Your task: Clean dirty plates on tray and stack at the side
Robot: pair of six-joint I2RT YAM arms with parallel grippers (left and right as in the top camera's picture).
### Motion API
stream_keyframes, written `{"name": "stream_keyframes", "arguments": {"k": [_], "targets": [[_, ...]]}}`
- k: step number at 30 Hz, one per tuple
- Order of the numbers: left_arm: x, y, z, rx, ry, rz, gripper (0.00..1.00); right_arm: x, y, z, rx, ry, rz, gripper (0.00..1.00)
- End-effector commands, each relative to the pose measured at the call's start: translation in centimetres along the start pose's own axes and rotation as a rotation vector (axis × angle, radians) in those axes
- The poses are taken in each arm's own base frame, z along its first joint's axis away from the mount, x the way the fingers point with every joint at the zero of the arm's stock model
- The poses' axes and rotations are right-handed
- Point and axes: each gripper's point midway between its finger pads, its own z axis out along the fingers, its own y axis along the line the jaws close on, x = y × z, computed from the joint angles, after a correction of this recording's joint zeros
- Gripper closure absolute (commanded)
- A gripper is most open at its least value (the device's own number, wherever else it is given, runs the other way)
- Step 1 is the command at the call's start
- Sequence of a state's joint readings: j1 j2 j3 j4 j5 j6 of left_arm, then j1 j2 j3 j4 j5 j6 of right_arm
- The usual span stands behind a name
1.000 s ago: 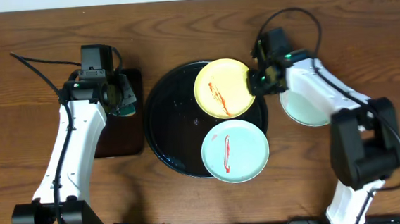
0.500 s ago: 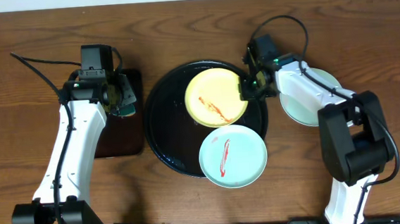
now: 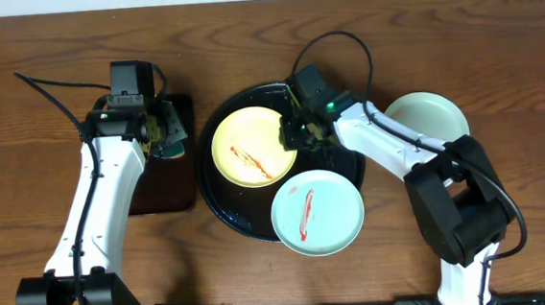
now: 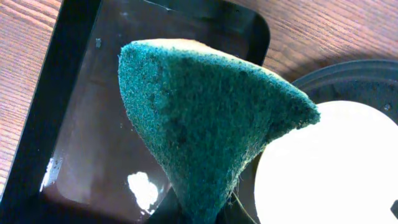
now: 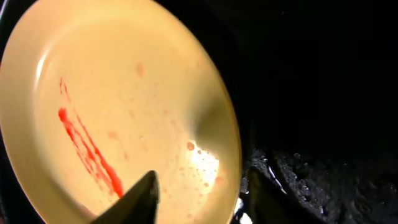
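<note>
Your left end effector (image 3: 167,131) is clamped on the green sponge (image 4: 205,118). The yellow plate (image 3: 250,146) lies on the round tray (image 3: 233,211) just to its right, with the red smear (image 3: 252,162) running diagonally. The right end effector (image 3: 294,132) sits at the plate's far rim; whether it grips, I cannot tell.

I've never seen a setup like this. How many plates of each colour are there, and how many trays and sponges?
Yellow plate: 1
Pale blue plates: 2
Round black tray: 1
Rectangular black tray: 1
Green sponge: 1
Total: 6
</note>
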State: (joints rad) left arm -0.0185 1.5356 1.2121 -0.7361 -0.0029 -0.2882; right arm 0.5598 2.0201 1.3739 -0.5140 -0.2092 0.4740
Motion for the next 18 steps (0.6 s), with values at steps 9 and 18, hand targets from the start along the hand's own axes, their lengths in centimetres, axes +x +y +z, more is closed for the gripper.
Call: {"name": "stream_keyframes", "arguments": {"k": [9, 18], "targets": [[0.0, 0.0, 0.2, 0.0, 0.002, -0.003, 0.93, -4.6, -0.7, -1.3, -0.001, -0.146, -0.33, 0.64], [0.8, -2.6, 0.4, 0.046, 0.013, 0.075, 0.92, -5.5, -0.4, 0.1, -0.048, -0.173, -0.339, 0.68]]}}
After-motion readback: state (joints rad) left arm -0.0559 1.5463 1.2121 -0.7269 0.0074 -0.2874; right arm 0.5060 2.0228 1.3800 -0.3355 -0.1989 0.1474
